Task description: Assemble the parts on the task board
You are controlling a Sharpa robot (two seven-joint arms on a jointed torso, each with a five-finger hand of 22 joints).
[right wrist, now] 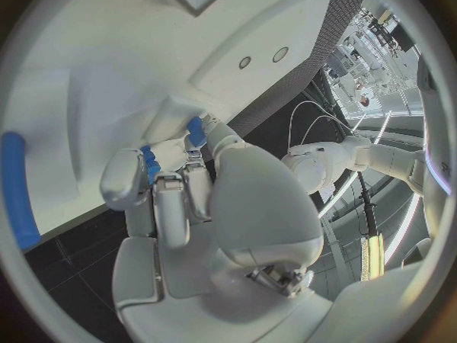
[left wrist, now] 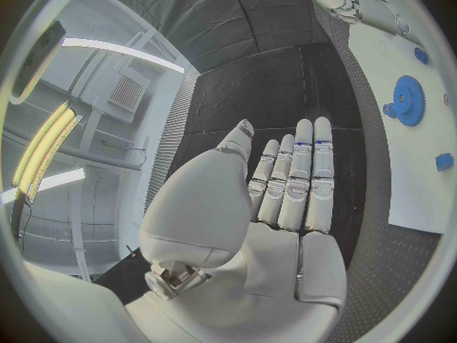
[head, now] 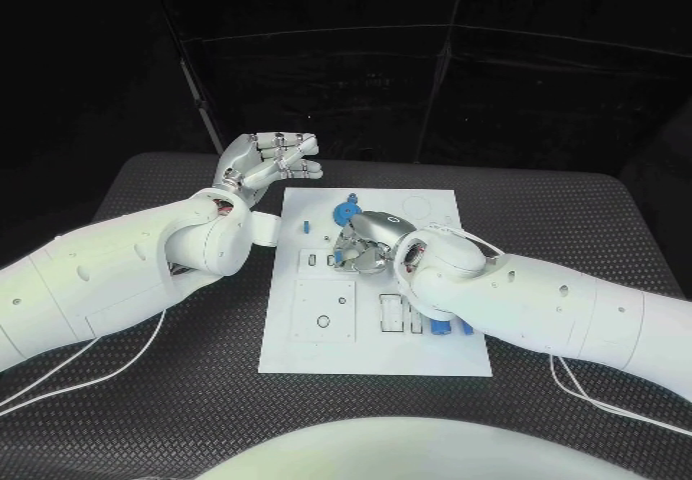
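Note:
The white task board (head: 375, 355) lies in the middle of the black table. My right hand (head: 368, 242) is bent down onto the board's middle and pinches a small blue part (right wrist: 194, 132) between its fingertips, close against the board (right wrist: 95, 68). A blue gear (head: 346, 212) sits on the board just beyond that hand, with a small blue piece (head: 353, 197) behind it. My left hand (head: 268, 160) hovers above the table off the board's far left corner. Its fingers (left wrist: 300, 177) are stretched out straight and hold nothing. The left wrist view shows the gear (left wrist: 407, 100).
More blue parts (head: 438, 326) stand in slots by my right forearm, and one long blue piece (right wrist: 14, 183) shows in the right wrist view. Round holes mark the board's near left. Black matting (head: 173, 400) surrounds the board.

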